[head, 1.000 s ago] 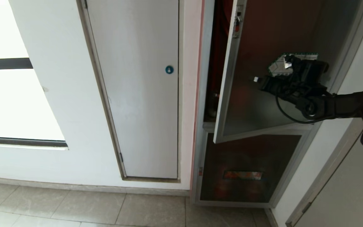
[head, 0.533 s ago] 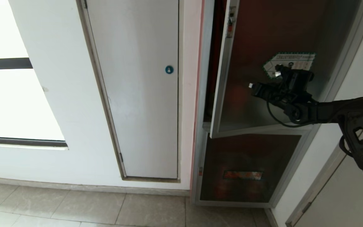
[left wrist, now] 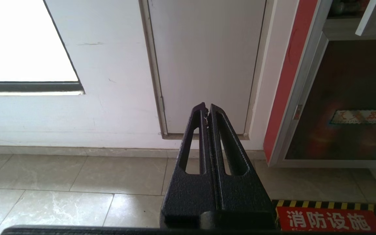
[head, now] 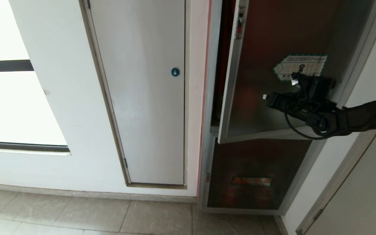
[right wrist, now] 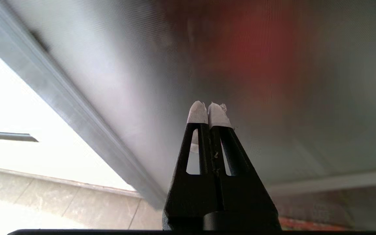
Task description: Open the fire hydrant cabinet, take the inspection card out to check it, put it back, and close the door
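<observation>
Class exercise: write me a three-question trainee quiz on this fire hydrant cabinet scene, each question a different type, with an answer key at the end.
1. True or false: the door of the fire hydrant cabinet is fully shut.
2. Multiple choice: the right claw is (A) open and far from the door, (B) shut, its tips at the tinted glass, (C) shut on a card.
3. Fill the gap: the green-bordered sticker on the door sits just ____ the right claw in the head view.

Key: 1 false, a gap shows at its latch edge; 2 B; 3 above. The left claw is shut and parked low, facing the white door.
</observation>
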